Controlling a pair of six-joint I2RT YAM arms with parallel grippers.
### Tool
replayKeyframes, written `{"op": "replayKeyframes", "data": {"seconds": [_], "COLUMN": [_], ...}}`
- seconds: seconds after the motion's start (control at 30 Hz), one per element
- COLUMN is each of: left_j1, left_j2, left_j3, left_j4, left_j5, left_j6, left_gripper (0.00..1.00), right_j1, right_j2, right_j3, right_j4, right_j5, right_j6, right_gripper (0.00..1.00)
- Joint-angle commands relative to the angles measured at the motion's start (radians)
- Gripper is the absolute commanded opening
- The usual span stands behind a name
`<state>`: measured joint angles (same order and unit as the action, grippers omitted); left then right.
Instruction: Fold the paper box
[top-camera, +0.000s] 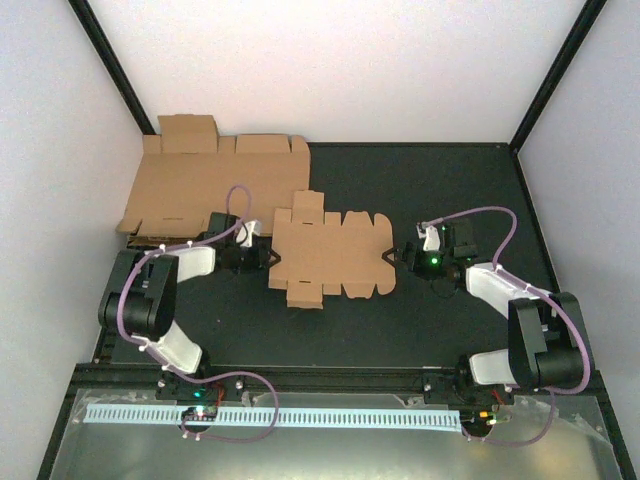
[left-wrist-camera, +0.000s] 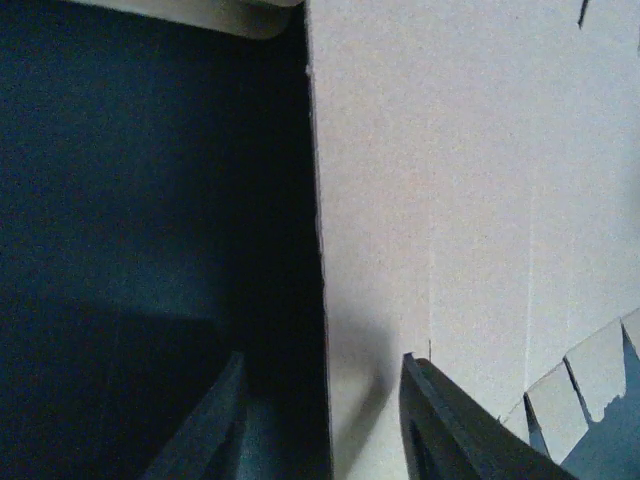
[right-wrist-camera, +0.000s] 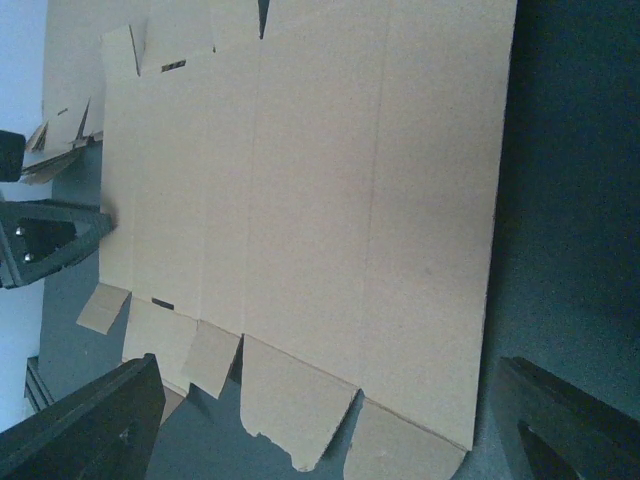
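Note:
The paper box (top-camera: 330, 258) lies flat and unfolded on the black mat, a brown die-cut piece with flaps along its near and far edges. My left gripper (top-camera: 268, 257) sits at its left edge. In the left wrist view the jaws stand apart (left-wrist-camera: 322, 358), with the box's edge (left-wrist-camera: 420, 200) running between them; one finger (left-wrist-camera: 450, 420) is over the cardboard and the other is over the mat. My right gripper (top-camera: 395, 255) is at the box's right edge. Its fingers (right-wrist-camera: 90, 420) are spread wide, the sheet (right-wrist-camera: 300, 200) stretches ahead of them, and nothing is gripped.
Larger flat cardboard sheets (top-camera: 200, 180) lie stacked at the back left, against the white wall. A white perforated strip (top-camera: 270, 415) runs along the near edge by the arm bases. The left gripper's tip (right-wrist-camera: 50, 240) shows at the box's far side in the right wrist view.

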<state>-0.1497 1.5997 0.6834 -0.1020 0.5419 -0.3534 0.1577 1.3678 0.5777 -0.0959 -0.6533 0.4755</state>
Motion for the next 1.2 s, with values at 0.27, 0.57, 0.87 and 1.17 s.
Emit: {"op": "replayKeyframes", "data": {"seconds": [0.27,0.57,0.87,1.17], "left_j1": [0.019,-0.027,-0.197,-0.391], "left_j2": [0.089,-0.053,-0.267,-0.275], "left_j3": [0.094,0.054,0.005,0.243], "left_j4": [0.11,0.053,-0.002,-0.294], "left_j5": [0.223,0.171,-0.146,-0.337], "left_j6": [-0.016,0.074,0.151,0.24], "left_gripper": [0.05,0.02,0.02,0.02], "right_j1": [0.008,0.008,0.008,0.008], "right_j2": [-0.017,-0.024,-0.188,-0.298], "right_j3": [-0.006,0.022,0.004,0.022], "right_j4": [0.016,-0.005,0.002,-0.063], "right_j5": [0.0,0.006,0.047,0.112], "right_j6": [-0.005,-0.018,-0.01,-0.024], "right_gripper": [0.92,0.92,0.92,0.93]}}
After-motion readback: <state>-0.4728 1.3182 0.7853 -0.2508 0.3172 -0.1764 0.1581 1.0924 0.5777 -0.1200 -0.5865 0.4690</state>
